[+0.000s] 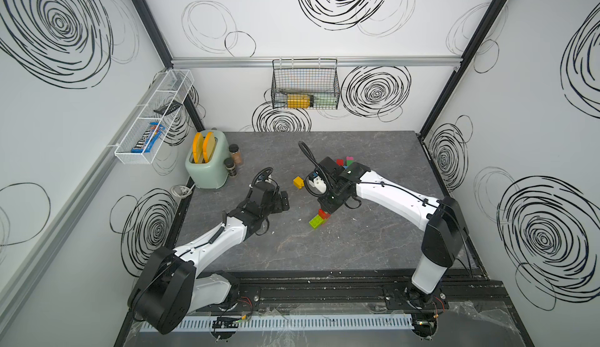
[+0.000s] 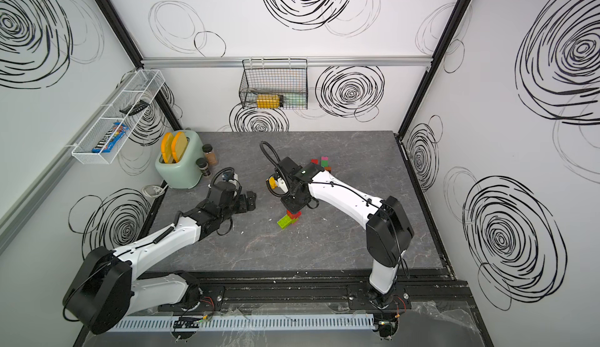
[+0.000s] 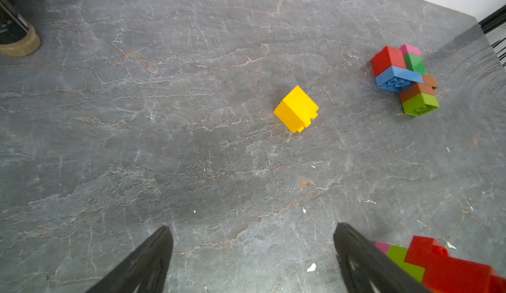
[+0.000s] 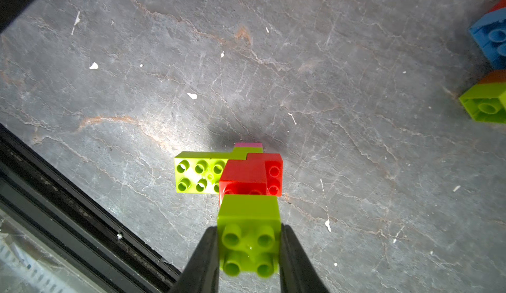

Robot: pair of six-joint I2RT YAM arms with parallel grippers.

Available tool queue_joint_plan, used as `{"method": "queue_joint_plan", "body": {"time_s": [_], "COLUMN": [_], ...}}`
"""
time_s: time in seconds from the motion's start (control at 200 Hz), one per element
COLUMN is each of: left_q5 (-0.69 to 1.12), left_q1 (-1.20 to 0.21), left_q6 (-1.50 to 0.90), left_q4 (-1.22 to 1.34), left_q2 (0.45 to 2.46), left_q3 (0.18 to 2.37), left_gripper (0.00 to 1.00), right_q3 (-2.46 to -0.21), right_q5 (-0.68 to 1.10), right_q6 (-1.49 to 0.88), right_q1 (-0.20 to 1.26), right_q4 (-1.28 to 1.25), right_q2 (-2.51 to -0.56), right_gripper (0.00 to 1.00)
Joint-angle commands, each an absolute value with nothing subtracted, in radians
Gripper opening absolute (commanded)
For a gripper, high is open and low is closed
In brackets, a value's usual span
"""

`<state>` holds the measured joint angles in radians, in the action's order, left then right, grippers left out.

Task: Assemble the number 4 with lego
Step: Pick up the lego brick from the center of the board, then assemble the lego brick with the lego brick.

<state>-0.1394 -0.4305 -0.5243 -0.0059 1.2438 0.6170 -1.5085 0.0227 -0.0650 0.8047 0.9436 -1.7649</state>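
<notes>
1. Right gripper (image 4: pixel 249 230): jaws partly closed and clamped on two opposite sides of a lime square brick (image 4: pixel 249 239), whose studs face the wrist camera.
2. The held brick sits right over the build (image 1: pixel 319 218) near the middle of the table (image 1: pixel 357 251). The build is a lime oblong brick (image 4: pixel 198 173) with a red brick (image 4: pixel 243 179) over one end and a pink edge behind. Whether the held brick touches the red brick I cannot tell.
3. Left gripper (image 3: pixel 252 227): jaws spread wide with nothing between them, above bare table just beside the build.
4. Yellow brick (image 3: pixel 297 109): alone, tipped on its side, ahead of the left gripper.
5. Cluster (image 3: pixel 405 79) of red, pink, green, blue, brown and lime bricks: toward the rear of the table, well apart from the build.
</notes>
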Motion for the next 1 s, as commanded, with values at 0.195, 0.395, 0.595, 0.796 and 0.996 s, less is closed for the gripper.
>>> {"method": "queue_joint_plan", "body": {"time_s": [0.195,0.395,0.595,0.796,0.996], "left_q5": [-0.131,-0.118,-0.109,-0.083,-0.056], "left_q1": [-0.419,-0.419,-0.419,-0.42,-0.439], "left_q6": [-0.531,-0.529,-0.521,-0.511,-0.489], "left_q4": [0.004,0.01,0.01,0.029,0.042], "left_q2": [1.246,1.255,1.259,1.265,1.271], "left_q3": [0.632,0.634,0.635,0.632,0.633], "left_gripper": [0.96,0.96,0.96,0.96,0.96], "right_q3": [-1.501,-1.468,-1.421,-1.33,-1.362], "right_q5": [0.044,0.029,0.011,0.042,-0.05], "right_q6": [-0.046,-0.044,-0.082,-0.157,-0.247], "right_q1": [0.799,0.799,0.8,0.799,0.784], "right_q4": [0.974,0.974,1.012,1.022,1.027], "right_q2": [-1.804,-1.808,-1.853,-1.902,-1.875], "right_gripper": [0.02,0.02,0.0,0.0,0.0]}}
